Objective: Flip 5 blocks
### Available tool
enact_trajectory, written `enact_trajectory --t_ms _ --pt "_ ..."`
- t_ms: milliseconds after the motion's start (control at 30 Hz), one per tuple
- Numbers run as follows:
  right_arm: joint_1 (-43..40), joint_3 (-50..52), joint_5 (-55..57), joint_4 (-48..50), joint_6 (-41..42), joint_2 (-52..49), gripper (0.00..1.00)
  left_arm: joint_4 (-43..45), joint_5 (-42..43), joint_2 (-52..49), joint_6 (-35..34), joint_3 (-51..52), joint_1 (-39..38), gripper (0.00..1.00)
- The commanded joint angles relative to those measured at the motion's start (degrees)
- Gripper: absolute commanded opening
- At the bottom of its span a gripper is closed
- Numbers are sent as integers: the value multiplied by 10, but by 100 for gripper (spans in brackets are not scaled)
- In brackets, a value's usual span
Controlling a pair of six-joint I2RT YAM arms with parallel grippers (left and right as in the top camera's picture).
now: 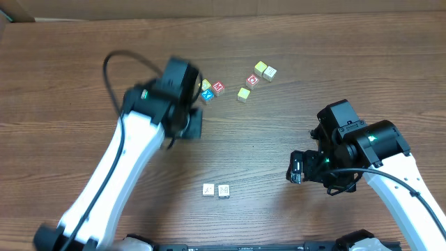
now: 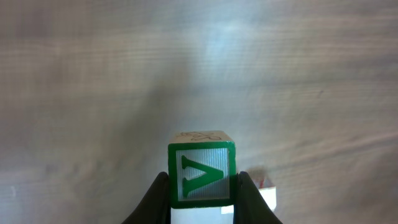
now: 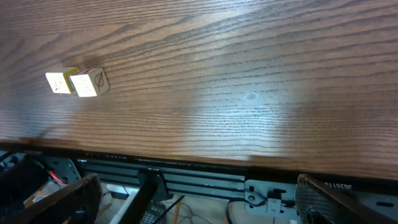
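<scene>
1. Two pale blocks [image 1: 209, 189] sit side by side at near centre of the surface [image 1: 293, 118].
2. The right claw [image 1: 298, 169] hangs wide open, empty.
3. Farther left, the left claw [image 2: 203, 186] pinches a green-framed V block [image 2: 201, 171] beside the far cluster [image 1: 243, 94]. The shallow pinch risks it twisting free onto its neighbours.

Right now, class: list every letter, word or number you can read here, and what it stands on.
"V", green, lying sideways: on the block pinched in the left gripper.
"M", probably: on the red block.
"X", probably: on the blue block.
"C", probably: on the pale block at the far right of the far cluster.
Remaining blocks: too small to read.
Print on the frame below the table: partly legible, with "2511" in it.
</scene>
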State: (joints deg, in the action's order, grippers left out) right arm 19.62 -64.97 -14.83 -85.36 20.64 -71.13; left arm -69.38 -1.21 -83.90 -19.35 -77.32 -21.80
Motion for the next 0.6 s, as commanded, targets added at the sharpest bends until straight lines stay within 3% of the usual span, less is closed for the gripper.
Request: enact_trajectory --t_ms 0,233,567 --pt "4 -16 -3 2 -10 8 100 13 -5 94 -65 94 -23 5" --pt "4 -16 -3 4 -10 8 100 39 21 206 -147 252 -90 6" --pt "4 -16 -3 0 -12 8 100 149 38 213 -261 387 -165 8"
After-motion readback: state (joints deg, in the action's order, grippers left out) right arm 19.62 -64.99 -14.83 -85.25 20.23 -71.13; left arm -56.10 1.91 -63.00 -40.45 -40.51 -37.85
